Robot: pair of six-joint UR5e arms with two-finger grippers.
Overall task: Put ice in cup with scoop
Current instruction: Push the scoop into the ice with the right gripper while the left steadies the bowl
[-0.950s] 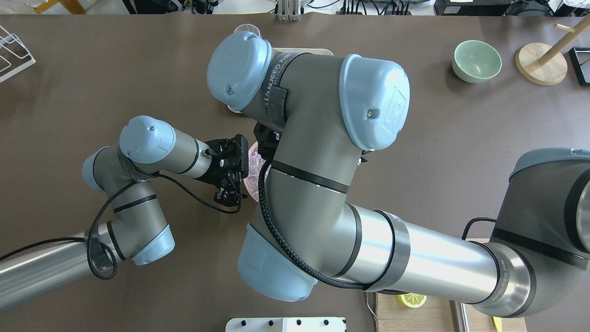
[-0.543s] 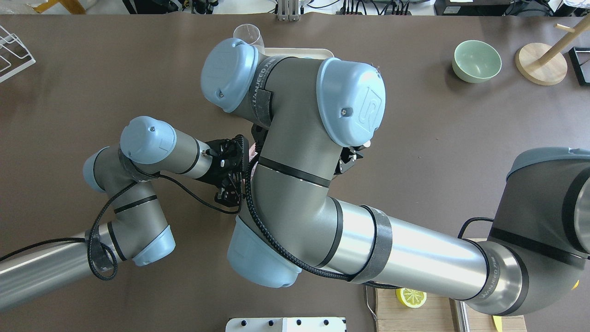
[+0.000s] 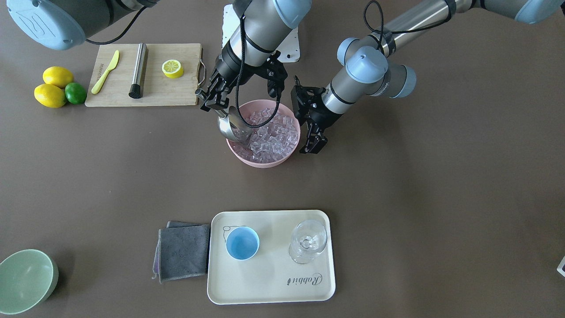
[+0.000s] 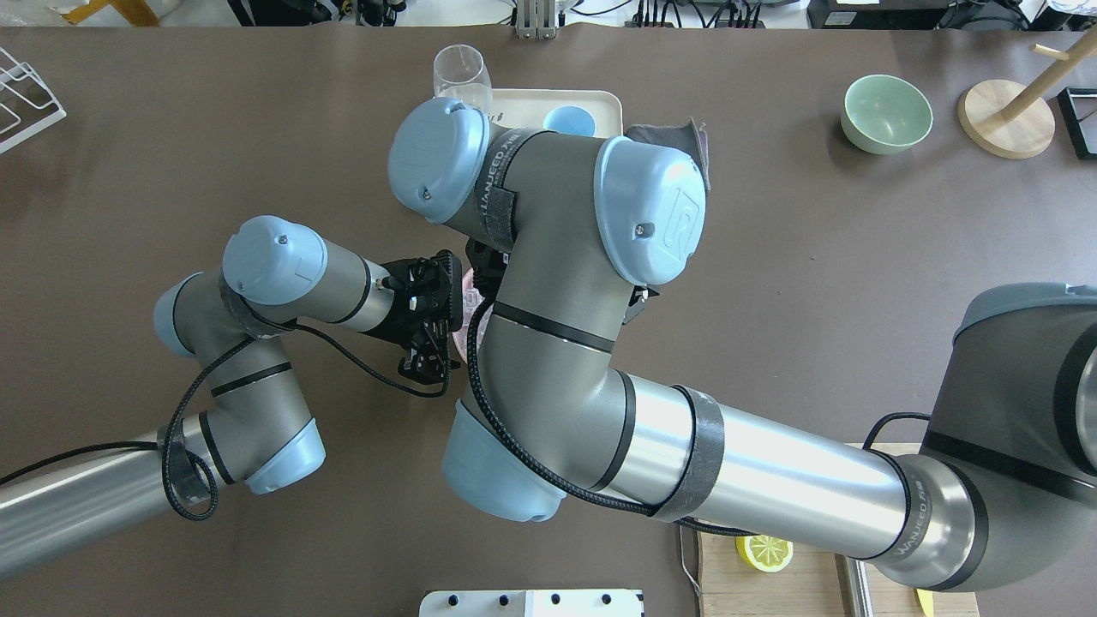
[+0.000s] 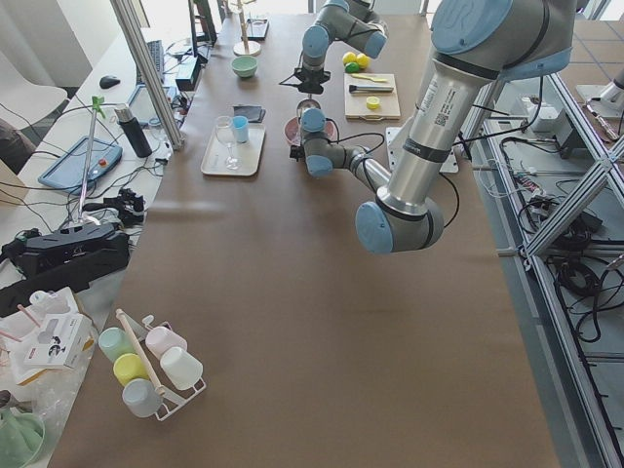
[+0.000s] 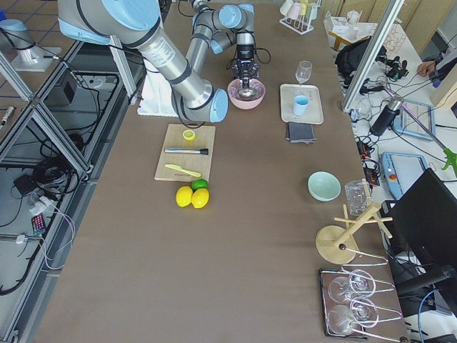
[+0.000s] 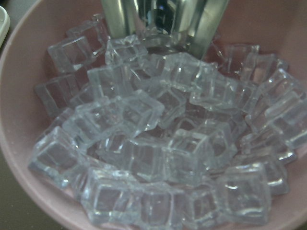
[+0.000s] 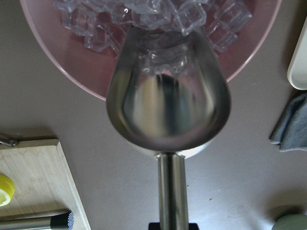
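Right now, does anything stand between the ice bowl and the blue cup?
Nothing visible does: only bare table lies between the pink bowl and the tray. The stemmed glass stands beside the cup.

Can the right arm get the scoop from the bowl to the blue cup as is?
Probably yes: bare table lies between bowl and tray, the cup stands open, the glass stands apart from it, and the left gripper is at the bowl's other side.
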